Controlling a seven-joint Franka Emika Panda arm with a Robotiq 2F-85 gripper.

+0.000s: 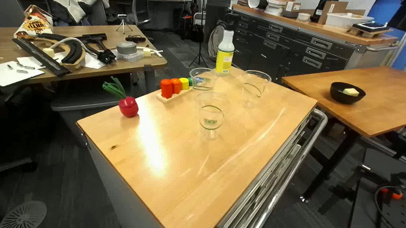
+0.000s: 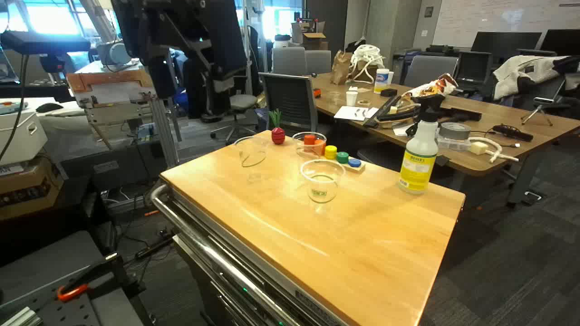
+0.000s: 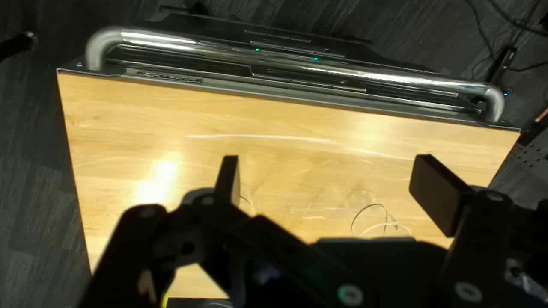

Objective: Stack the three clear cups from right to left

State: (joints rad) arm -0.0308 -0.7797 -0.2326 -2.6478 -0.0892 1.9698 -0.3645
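Three clear cups stand apart and upright on the wooden cart top. In an exterior view, a cup [image 1: 211, 116] is nearest, another cup [image 1: 203, 79] is behind it by the coloured pegs, and another cup [image 1: 255, 89] is at the right. An exterior view also shows a cup at the left [image 2: 251, 153], a cup in the middle [image 2: 304, 147] and a cup in front [image 2: 322, 183]. My gripper [image 3: 329, 175] is open and empty above the cart. Between its fingers in the wrist view lies a cup [image 3: 370, 218]; another [image 3: 246, 203] is partly behind the left finger. The third is hidden there.
A yellow-labelled spray bottle [image 1: 225, 53] stands near a cart edge. A peg toy [image 1: 175, 89] and a red radish [image 1: 128, 106] lie along another side. A metal handle [image 3: 299, 64] runs along the cart. A black bowl [image 1: 347, 93] sits on a separate table.
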